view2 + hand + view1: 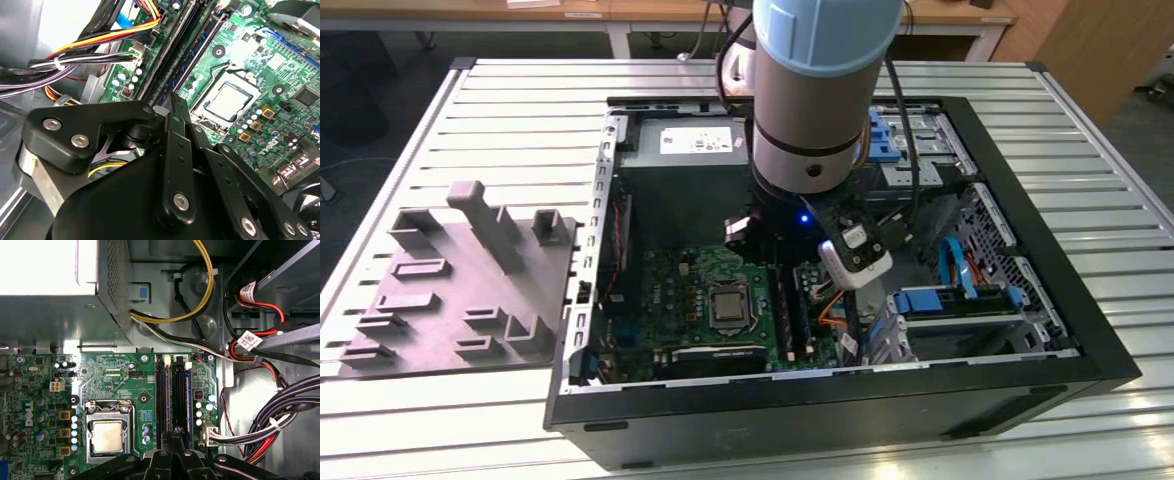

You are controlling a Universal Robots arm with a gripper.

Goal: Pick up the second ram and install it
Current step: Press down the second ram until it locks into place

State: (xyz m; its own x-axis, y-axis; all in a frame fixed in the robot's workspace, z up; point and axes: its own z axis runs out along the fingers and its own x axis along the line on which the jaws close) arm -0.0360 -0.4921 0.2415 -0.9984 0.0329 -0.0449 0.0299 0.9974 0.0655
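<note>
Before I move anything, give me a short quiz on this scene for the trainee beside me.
1. True or false: the grey holder tray lies inside the computer case.
2. The pincer is nearest to: A) the memory slots; B) the holder tray; C) a stack of loose screws.
3. Fill in: in the first wrist view, the square silver part in the open socket is the ____.

Key
1. False. The tray lies on the slatted table, at the exterior view's left of the case.
2. A.
3. The processor, with no cooler over it.
</note>
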